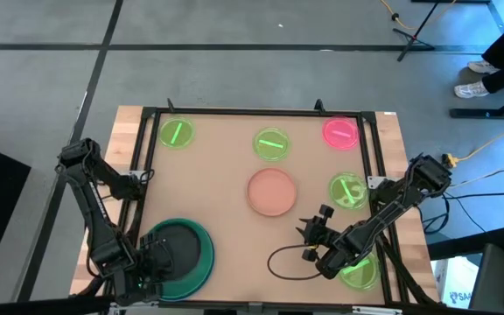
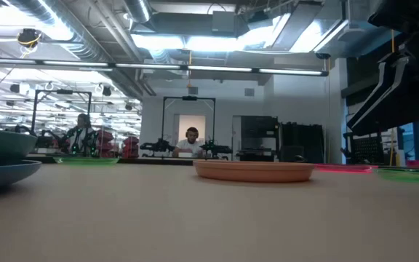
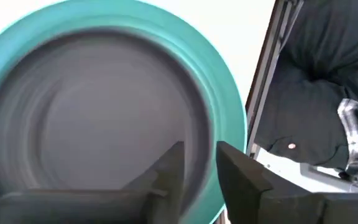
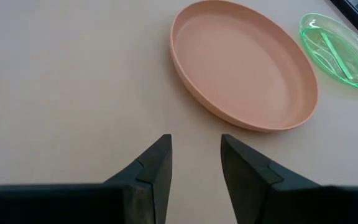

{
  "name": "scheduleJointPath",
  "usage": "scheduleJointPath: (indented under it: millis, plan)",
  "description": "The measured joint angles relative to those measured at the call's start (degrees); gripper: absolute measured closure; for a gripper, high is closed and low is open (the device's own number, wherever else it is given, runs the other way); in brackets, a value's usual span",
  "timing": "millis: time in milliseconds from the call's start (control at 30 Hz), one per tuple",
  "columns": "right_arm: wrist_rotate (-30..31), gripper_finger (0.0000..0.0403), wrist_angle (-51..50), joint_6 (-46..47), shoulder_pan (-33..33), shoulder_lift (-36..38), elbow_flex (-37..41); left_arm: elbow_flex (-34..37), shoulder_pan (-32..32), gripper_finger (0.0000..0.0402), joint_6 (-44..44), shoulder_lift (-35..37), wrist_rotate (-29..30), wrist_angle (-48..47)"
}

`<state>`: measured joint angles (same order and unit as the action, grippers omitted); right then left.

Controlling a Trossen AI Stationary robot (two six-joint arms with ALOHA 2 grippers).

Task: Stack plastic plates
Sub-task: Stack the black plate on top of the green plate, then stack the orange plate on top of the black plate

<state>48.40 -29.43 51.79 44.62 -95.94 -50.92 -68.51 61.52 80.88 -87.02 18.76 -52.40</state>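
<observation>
Green plate [image 1: 195, 254] nested on blue plate [image 2: 6, 175], below parted left hand [image 3: 199, 171] fingers. Right hand [image 4: 194, 163] spread, salmon plate [image 4: 244, 62] just ahead. Salmon, five small plates unstacked.

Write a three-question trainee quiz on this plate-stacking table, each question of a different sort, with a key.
1. True or false: the salmon-pink plate sits inside the green plate.
2. Which gripper hovers over the green plate? A. left gripper B. right gripper
3. Fill in: the right gripper's open fingers point toward the ____ plate.

Key:
1. False; it lies alone mid-table.
2. A.
3. Salmon-pink.
</observation>
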Motion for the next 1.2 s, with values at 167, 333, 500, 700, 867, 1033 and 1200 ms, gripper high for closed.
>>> scheduleJointPath:
  millis: [167, 333, 500, 700, 867, 1033, 1200]
  plan:
    - [0.0, 0.0276, 0.1, -0.7, 0.0, 0.0, 0.0, 0.0, -0.7, 0.0297, -3.9, 0.0, 2.1, 2.3]
    - [0.0, 0.0276, 1.7, -1.9, 0.0, 0.0, 0.0, 0.0, -2.5, 0.0297, -15.6, 0.0, 14.2, 5.8]
    - [0.0, 0.0276, 3.4, -2.6, 0.0, 0.0, 0.0, 0.7, -7.0, 0.0296, -27.4, -0.5, 23.6, 10.2]
    - [2.1, 0.0276, 4.1, -2.8, 0.0, 0.0, 0.0, 3.3, -14.6, 0.0297, -40.8, -3.9, 25.7, 18.0]
    - [2.6, 0.0276, 4.1, -2.9, 0.0, 0.0, 0.0, 4.3, -21.7, 0.0297, -49.7, -7.6, 25.6, 24.7]
    - [3.2, 0.0276, 4.1, -2.9, 0.0, 0.0, 0.0, 4.3, -28.5, 0.0298, -58.7, -11.8, 22.3, 30.8]
    - [4.1, 0.0276, 4.1, -2.9, 0.0, 0.0, 0.0, 4.3, -34.7, 0.0298, -69.6, -16.9, 13.8, 38.0]
